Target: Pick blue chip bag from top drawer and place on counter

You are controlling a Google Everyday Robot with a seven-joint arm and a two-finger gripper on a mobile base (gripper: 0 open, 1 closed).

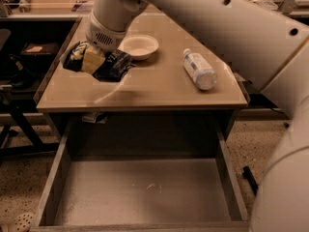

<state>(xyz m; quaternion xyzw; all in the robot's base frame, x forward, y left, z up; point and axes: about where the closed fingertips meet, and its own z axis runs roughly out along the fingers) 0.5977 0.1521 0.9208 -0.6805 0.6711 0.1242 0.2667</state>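
The blue chip bag point(110, 65) is dark navy and crumpled, held over the left part of the counter point(159, 88). My gripper point(91, 59) is shut on the bag, its yellowish finger point(92, 58) pressed across the bag's left half. The bag looks lifted a little above the tan surface, with a shadow streak under it. The top drawer point(145, 195) is pulled wide open below the counter's front edge, its grey floor bare. My white arm comes in from the upper right.
A white bowl point(139, 46) sits on the counter just right of the bag. A clear plastic bottle with a white label point(199, 68) lies on its side at the right. Dark shelving and stands point(19, 71) are to the left of the counter.
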